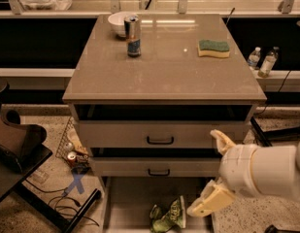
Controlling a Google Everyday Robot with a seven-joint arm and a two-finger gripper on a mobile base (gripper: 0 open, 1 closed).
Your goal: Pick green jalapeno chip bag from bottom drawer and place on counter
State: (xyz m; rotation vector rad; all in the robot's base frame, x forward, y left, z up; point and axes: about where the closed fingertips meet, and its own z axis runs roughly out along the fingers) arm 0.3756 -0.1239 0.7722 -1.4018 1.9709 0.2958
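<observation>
The green jalapeno chip bag (168,217) lies crumpled on the floor of the bottom drawer (125,203), which is pulled out at the bottom edge of the camera view. My gripper (202,173) is at the lower right, open and empty, in front of the right ends of the two upper drawers. Its lower finger (208,203) hangs just right of and slightly above the bag, not touching it. The counter (164,76) is the wide glossy top above.
On the counter stand a drink can (133,36), a white bowl (118,22) and a green-and-yellow sponge (213,48). Two bottles (261,62) stand at the right. Cans and cables (74,157) litter the floor at the left, beside a black chair (13,144).
</observation>
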